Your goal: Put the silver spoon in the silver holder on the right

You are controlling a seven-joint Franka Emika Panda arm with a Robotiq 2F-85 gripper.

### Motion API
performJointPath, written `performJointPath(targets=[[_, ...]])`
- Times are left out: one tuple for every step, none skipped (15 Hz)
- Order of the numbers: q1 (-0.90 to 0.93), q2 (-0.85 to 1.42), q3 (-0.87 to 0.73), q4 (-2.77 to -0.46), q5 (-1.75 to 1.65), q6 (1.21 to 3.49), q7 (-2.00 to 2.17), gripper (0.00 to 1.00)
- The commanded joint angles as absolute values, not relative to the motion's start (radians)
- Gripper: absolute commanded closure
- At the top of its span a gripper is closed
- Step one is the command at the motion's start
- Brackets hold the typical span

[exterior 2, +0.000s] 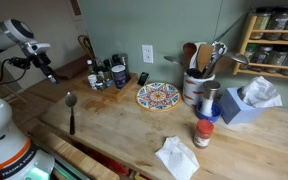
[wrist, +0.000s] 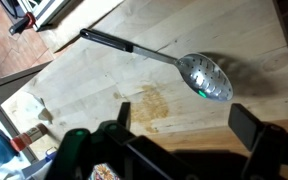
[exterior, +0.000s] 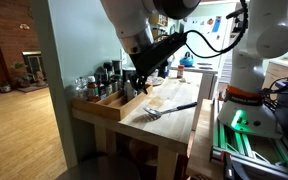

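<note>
The silver spoon lies flat on the wooden table, with a shiny perforated head and a slim dark handle. It shows in both exterior views. My gripper is open and empty, hovering above the table just short of the spoon's head. In the exterior views it hangs above the table near the spoon. The white holder stands at the right back of the table, holding several wooden and metal utensils.
A colourful plate lies left of the holder. A blue tissue box, a red-capped bottle and a white napkin sit at the right. Small bottles stand by the wall. A wooden tray of jars lines the table edge.
</note>
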State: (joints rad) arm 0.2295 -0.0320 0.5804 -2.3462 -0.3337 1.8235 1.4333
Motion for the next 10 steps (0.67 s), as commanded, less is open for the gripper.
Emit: performJointPath(targets=[[0.306,0.122,0.528,-2.262,-0.399,1.753,1.534,0.00],[0.326,0.153,0.512,-2.247,-0.407,1.749,1.549,0.00],[0.347,0.180,0.494,-2.231,-0.407,1.748,1.554,0.00],[0.367,0.208,0.475,-2.217,-0.409,1.752,1.561,0.00],[0.386,0.230,0.458,-2.205,-0.420,1.759,1.572,0.00],[0.402,0.255,0.441,-2.190,-0.421,1.766,1.571,0.00],[0.417,0.276,0.425,-2.177,-0.427,1.768,1.571,0.00],[0.431,0.298,0.409,-2.164,-0.434,1.769,1.573,0.00],[0.443,0.315,0.395,-2.151,-0.437,1.768,1.573,0.00],[0.455,0.332,0.381,-2.141,-0.443,1.768,1.573,0.00]])
